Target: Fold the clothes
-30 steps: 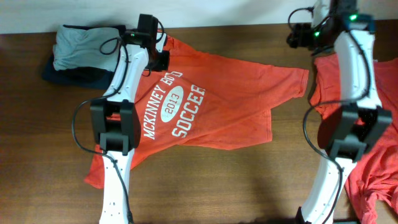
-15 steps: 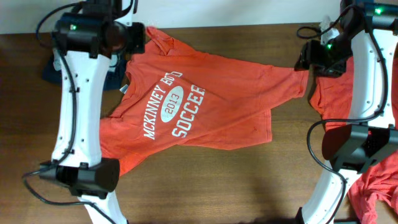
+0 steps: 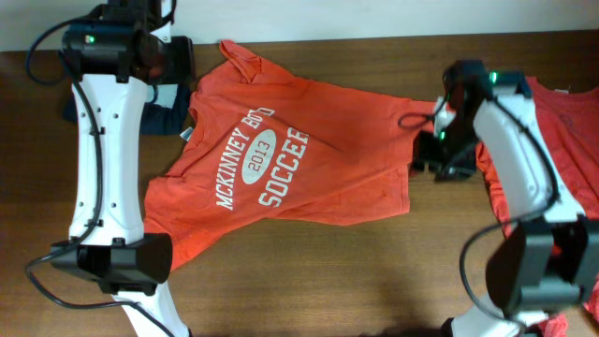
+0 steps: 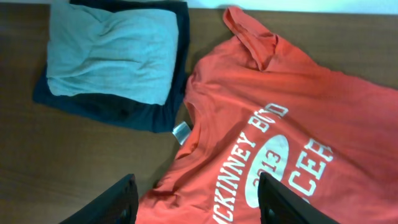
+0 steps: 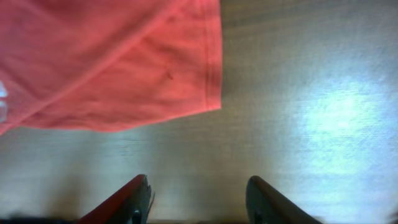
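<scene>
Orange-red lettered T-shirt (image 3: 318, 140), one; second orange-red T-shirt (image 3: 576, 140); folded grey-navy stack (image 4: 112, 56), one

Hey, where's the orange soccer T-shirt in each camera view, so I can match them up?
Overhead: orange soccer T-shirt spread across the middle of the table.
Left wrist: fills the right half, collar near the folded pile.
Right wrist: only a hem corner, upper left.
Shared landmark: the brown wooden table in all three; the white lettering in the first two.
</scene>
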Controlling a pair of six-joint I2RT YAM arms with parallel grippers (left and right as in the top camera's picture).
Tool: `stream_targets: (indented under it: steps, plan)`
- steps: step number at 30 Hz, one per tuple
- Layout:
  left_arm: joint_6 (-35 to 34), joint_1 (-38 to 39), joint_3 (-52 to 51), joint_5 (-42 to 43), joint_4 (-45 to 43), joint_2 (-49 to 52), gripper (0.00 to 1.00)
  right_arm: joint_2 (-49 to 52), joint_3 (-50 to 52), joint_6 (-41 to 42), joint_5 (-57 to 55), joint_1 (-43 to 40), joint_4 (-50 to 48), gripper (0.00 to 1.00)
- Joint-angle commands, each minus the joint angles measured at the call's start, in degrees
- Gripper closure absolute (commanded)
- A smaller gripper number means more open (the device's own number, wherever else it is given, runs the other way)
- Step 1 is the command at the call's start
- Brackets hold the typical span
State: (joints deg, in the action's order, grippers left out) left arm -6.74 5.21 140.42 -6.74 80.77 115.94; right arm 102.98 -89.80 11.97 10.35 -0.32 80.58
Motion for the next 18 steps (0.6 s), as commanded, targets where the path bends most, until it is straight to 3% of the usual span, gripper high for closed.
stream_targets:
  steps: [1,4,8,18]
  plan:
    - [-0.31,-0.13,-0.13,-0.61,-1.14,1.01,0.37,-5.22,12.57,4.9,0.68,0.26,-7.02,0.51]
    - [-0.31,-0.13,-0.13,-0.61,-1.49,1.27,0.36,-5.55,21.24,4.87,4.09,0.31,-14.47,0.58]
    - [-0.28,-0.13,-0.35,-0.61,-1.44,1.46,0.36,-5.49,29.14,4.92,4.85,0.26,-24.28,0.58]
    - [-0.28,-0.13,-0.76,-0.63,-1.51,1.49,0.36,-5.42,33.94,5.11,2.91,0.26,-36.57,0.53]
